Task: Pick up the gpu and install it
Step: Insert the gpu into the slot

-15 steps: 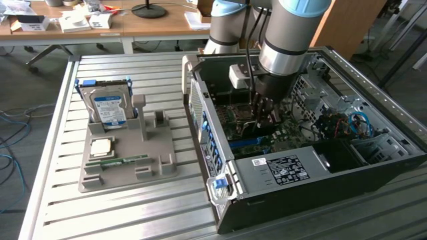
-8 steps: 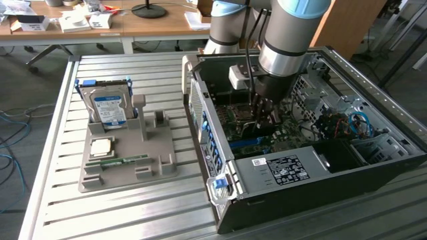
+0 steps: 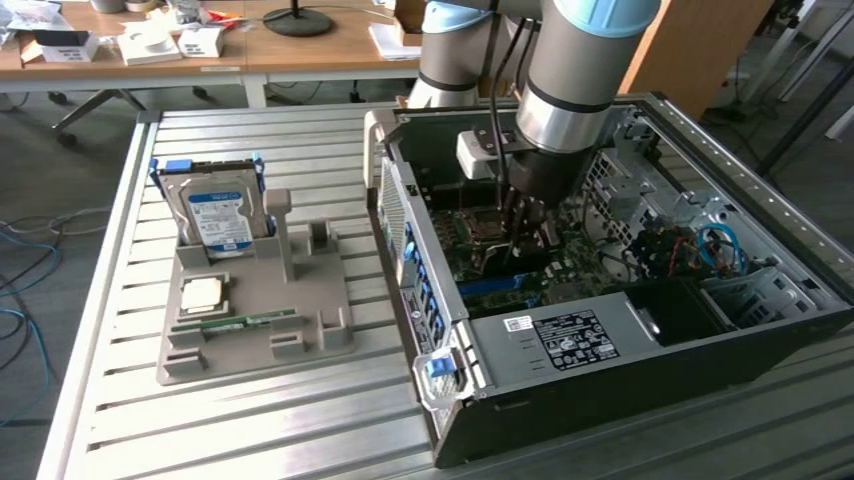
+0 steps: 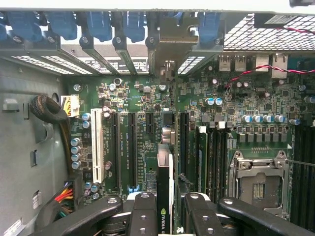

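My gripper (image 4: 170, 209) is down inside the open computer case (image 3: 561, 340), just above the green motherboard (image 4: 236, 98). Its two black fingers (image 4: 142, 211) are shut on the gpu (image 4: 165, 172), a thin dark card seen edge-on with a green logo near the fingers. The card stands upright over the expansion slots, between the black slots (image 4: 133, 147) and the memory slots (image 4: 206, 152). Its grey metal end bracket (image 4: 170, 37) reaches the case's rear slot openings. In the exterior view the gripper (image 3: 527, 220) hangs over the board's middle.
A grey holder (image 3: 254, 320) on the slatted table at the exterior view's left carries a silver hard drive (image 3: 218, 215), a square chip (image 3: 203, 292) and a green memory stick (image 3: 247, 322). Blue slot latches (image 4: 98, 24), a white slot (image 4: 98, 152) and a processor socket (image 4: 258, 184) surround the card.
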{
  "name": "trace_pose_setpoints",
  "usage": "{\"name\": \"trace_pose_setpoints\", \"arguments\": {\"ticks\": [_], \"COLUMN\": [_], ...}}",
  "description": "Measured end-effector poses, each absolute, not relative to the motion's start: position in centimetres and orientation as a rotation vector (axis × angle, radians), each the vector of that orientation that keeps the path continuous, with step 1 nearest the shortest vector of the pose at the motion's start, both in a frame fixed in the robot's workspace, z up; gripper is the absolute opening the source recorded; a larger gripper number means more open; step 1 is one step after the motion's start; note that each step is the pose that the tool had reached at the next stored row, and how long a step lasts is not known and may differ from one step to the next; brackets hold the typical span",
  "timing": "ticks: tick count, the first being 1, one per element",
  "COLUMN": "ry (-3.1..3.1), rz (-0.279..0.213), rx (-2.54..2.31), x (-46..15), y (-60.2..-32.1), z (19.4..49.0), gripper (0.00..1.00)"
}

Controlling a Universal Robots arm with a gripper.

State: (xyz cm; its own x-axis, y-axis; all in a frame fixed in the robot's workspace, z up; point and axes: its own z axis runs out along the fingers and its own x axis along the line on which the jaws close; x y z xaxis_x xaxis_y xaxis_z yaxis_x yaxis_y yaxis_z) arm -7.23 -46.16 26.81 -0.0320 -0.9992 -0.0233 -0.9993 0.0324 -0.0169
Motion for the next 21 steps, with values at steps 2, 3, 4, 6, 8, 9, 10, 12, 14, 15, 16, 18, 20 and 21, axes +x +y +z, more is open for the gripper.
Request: {"name": "trace_pose_setpoints", "arguments": {"ticks": [2, 3, 4, 6, 8, 9, 10, 12, 14, 15, 16, 18, 20, 21], "ry": [2.236, 2.237, 2.236, 2.236, 2.236, 2.236, 2.236, 2.236, 2.236, 2.236, 2.236, 2.236, 2.236, 2.236], "rz": [0.006, 0.006, 0.006, 0.006, 0.006, 0.006, 0.006, 0.006, 0.006, 0.006, 0.006, 0.006, 0.006, 0.006], "rx": [-2.166, -2.165, -2.165, -2.165, -2.165, -2.165, -2.165, -2.165, -2.165, -2.165, -2.165, -2.165, -2.165, -2.165], "x": [-7.26, -7.32, -7.37, -7.47, -7.46, -7.47, -7.47, -7.47, -7.47, -7.47, -7.47, -7.47, -7.47, -7.47], "y": [-46.16, -46.16, -46.16, -46.16, -46.16, -46.16, -46.16, -46.16, -46.18, -46.18, -46.18, -46.18, -46.19, -46.18], "z": [26.81, 26.81, 26.81, 26.81, 26.81, 26.81, 26.81, 26.81, 26.8, 26.8, 26.8, 26.8, 26.72, 26.67], "gripper": [0.26, 0.26, 0.26, 0.26, 0.26, 0.26, 0.26, 0.26, 0.26, 0.26, 0.26, 0.26, 0.26, 0.26]}}
